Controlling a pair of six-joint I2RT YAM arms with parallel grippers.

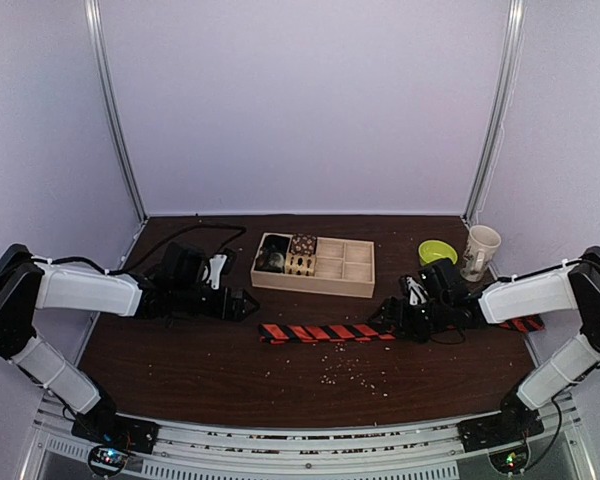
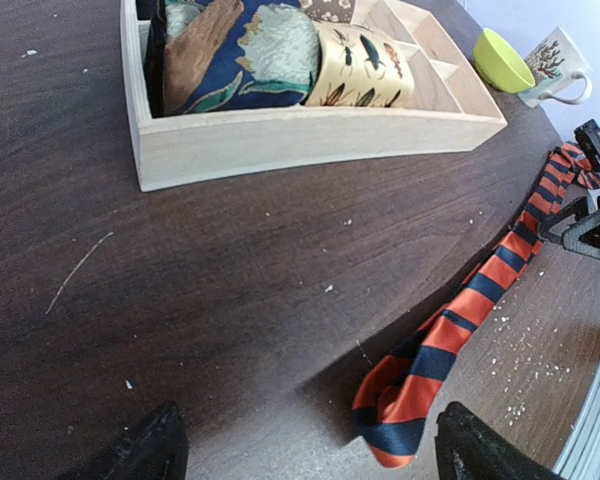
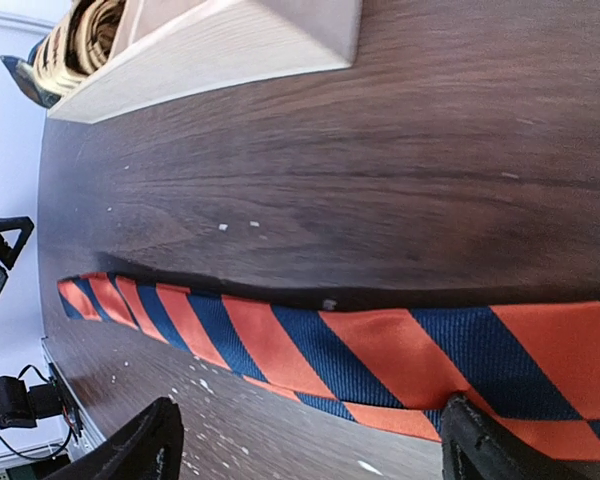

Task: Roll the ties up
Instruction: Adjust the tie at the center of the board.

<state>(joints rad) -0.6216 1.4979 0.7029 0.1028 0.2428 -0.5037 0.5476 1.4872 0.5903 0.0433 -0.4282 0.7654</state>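
Spread wide, the left claw (image 2: pixel 310 445) hangs low over the bench (image 1: pixel 180 360) with nothing between its fingers (image 2: pixel 145 450). In its own camera the near end of the tie (image 2: pixel 450 335) lies just ahead of it, towards the right-hand finger. That end is folded over on itself and is not touching either tip.

The right claw (image 3: pixel 310 435) is also set wide and grips nothing. The tie (image 3: pixel 380 350) passes flat along the bench beneath it, and the striped band runs across the gap between the two fingers (image 3: pixel 150 445).

From above, the tie (image 1: pixel 320 332) is stretched out in a nearly straight line across the front half of the bench. Its orange and dark diagonal stripes start just right of the left claw (image 1: pixel 245 303). It continues under the right claw (image 1: pixel 390 318) and comes out again beneath the right forearm.

A wooden tray (image 1: pixel 315 288) sits behind the tie, well apart from it, and is divided into compartments. Its left compartments hold fabric rolls. The left wrist view shows a navy floral roll (image 2: pixel 240 50) beside a yellow roll (image 2: pixel 365 70) printed with insects. The other compartments look bare.

A lime green bowl (image 1: pixel 437 252) and a white patterned mug (image 1: pixel 479 252) stand close together to the right of the tray, near the back corner. Small pale crumbs (image 1: pixel 350 375) are scattered on the dark wood in front of the tie.
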